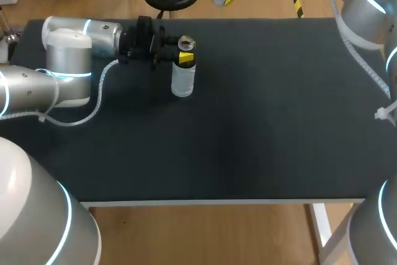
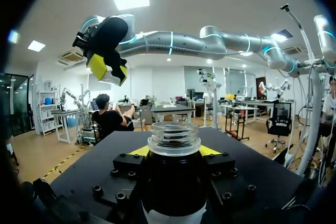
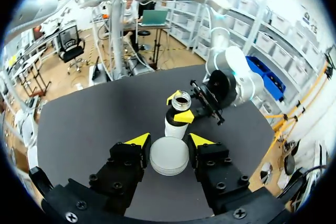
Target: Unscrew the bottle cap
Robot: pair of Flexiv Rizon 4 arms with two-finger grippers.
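At 11 o'clock on the black table [image 1: 248,128], a pale cylindrical bottle [image 1: 183,77] stood upright, mouth open. The left gripper [image 1: 185,55], entering from 9 o'clock, had its fingers clamped on the neck. The right gripper [image 3: 169,141], raised toward 12 o'clock, had its fingers pinching a round white cap [image 3: 169,157].

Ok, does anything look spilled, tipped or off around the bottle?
Nothing stands out. The bottle stands upright on the table, held in the left gripper, its neck open. The cap is clamped in the right gripper. No spill shows on the table.
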